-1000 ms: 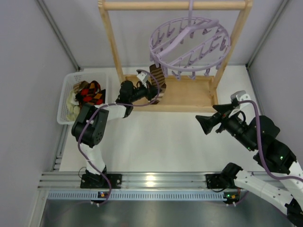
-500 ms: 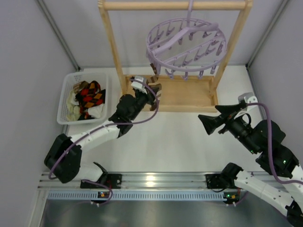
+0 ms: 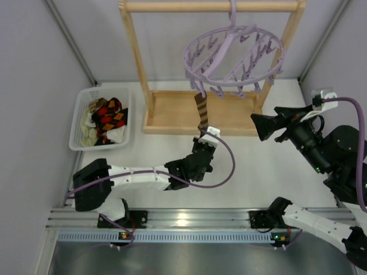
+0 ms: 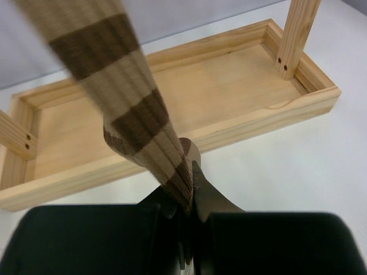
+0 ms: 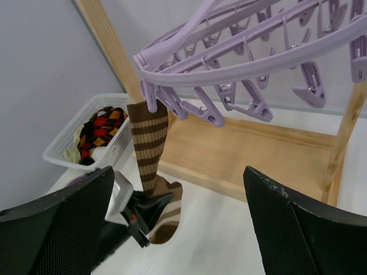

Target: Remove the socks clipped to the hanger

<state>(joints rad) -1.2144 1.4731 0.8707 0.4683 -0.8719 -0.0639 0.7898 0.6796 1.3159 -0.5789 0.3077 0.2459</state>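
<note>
While left gripper (image 3: 203, 136) clamps the brown-striped fabric sock (image 3: 200, 112) under the round lavender plastic hanger (image 3: 229, 84), right gripper (image 3: 258, 127) gapes empty; wooden rack (image 3: 172, 117) behind, white table (image 3: 241, 183).

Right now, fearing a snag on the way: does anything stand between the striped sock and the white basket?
Yes. A hanger clip holds the striped sock at its top, and the wooden rack's left post stands between it and the basket. The left gripper is shut on its lower end.

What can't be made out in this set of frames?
- Left wrist view: the striped sock runs off the top edge, so where it attaches is unseen.
- Top view: how many socks lie in the basket, because they overlap.
- Right wrist view: the hook of the hanger, cut off above.
</note>
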